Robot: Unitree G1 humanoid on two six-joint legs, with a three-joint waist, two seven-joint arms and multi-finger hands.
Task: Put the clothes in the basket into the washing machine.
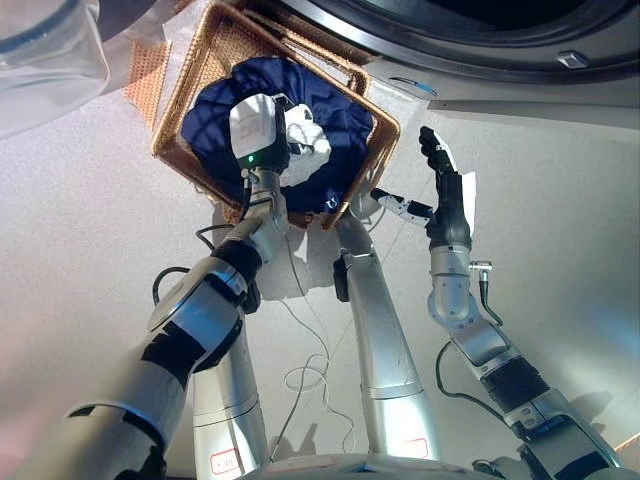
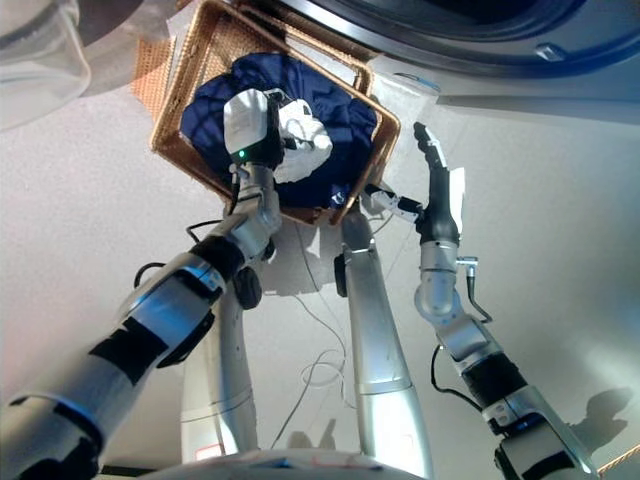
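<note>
A wicker basket point(image 1: 178, 95) sits on the floor in front of the washing machine point(image 1: 470, 50). It holds a heap of dark blue clothes point(image 1: 345, 130). My left hand point(image 1: 300, 140) is down on top of the clothes in the middle of the basket, its fingers curled into a white garment. My right hand point(image 1: 445, 190) is open just right of the basket's right corner, with fingers straight and the thumb pointing towards the rim. It holds nothing.
The washer's dark round opening point(image 2: 480, 30) runs along the top edge, behind the basket. Its clear door point(image 1: 45, 50) hangs open at the top left. Pale floor point(image 1: 560, 220) lies to the right of my right hand.
</note>
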